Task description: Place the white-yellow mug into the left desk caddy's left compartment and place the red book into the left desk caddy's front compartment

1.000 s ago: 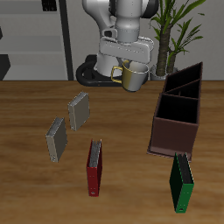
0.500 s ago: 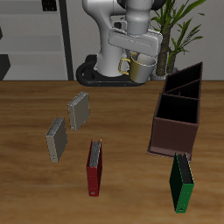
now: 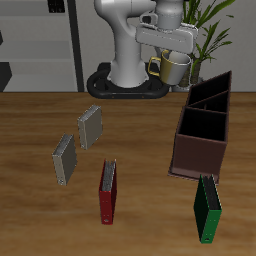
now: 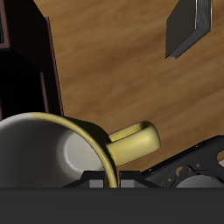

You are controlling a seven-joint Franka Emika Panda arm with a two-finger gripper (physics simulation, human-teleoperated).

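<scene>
My gripper (image 3: 171, 57) is shut on the rim of the white-yellow mug (image 3: 173, 69), which hangs tilted in the air, well above the table and just behind the far end of the left desk caddy (image 3: 203, 128). The wrist view shows the mug's pale inside (image 4: 51, 150) and yellow handle (image 4: 135, 140) close up, with the caddy's dark wall (image 4: 26, 61) beside it. The red book (image 3: 107, 192) stands upright on the table near the front edge, far from the gripper. The caddy's sections stand open and hold nothing.
A green book (image 3: 206, 208) stands in front of the caddy. Two grey books (image 3: 91, 126) (image 3: 64, 158) stand on the table behind the red book; one grey book (image 4: 188, 24) also shows in the wrist view. A potted plant (image 3: 205, 30) stands behind the caddy.
The gripper has carried the mug upward and sideways toward the caddy. The books and the caddy have not moved.
</scene>
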